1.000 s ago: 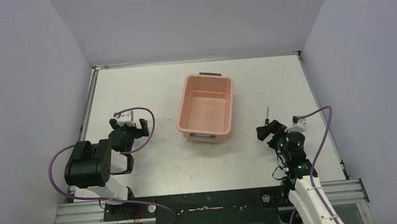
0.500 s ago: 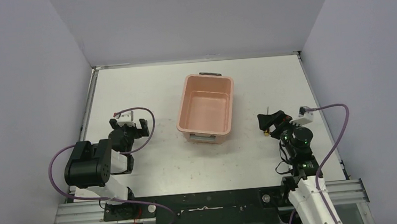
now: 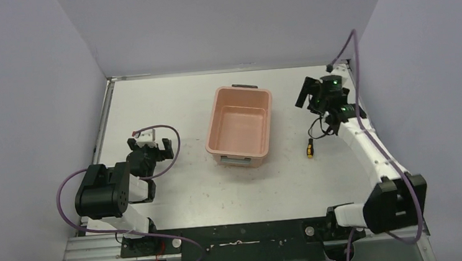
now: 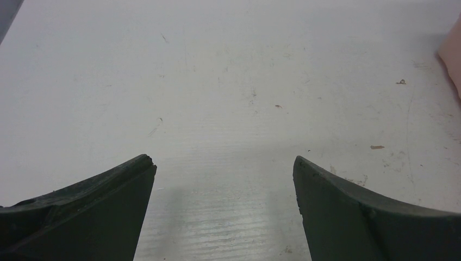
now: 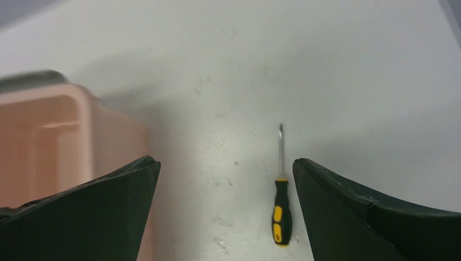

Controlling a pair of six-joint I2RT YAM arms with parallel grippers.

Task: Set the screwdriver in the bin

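Screwdriver (image 3: pixel 309 148): lies flat on bench (image 3: pixel 170 104), right of bin (image 3: pixel 239 127), apart from it.
Right hand (image 3: pixel 307 97): raised, jaws spread wide, holding nothing.
Left hand (image 3: pixel 148 144): released, empty, left of bin.

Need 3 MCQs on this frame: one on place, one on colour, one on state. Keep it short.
1. Where is the screwdriver?
A. On the table, right of the bin
B. Inside the bin
C. Between shut fingers

2. What colour is its handle?
A. Red
B. Black and yellow
C. Blue

3. What state are the right fingers in?
A. Shut on the screwdriver
B. Shut, empty
C. Open, empty

Answers:
A, the top view shows it lying on the table beside the bin.
B, the right wrist view shows a black handle with yellow patches.
C, the fingers stand wide apart, touching nothing.
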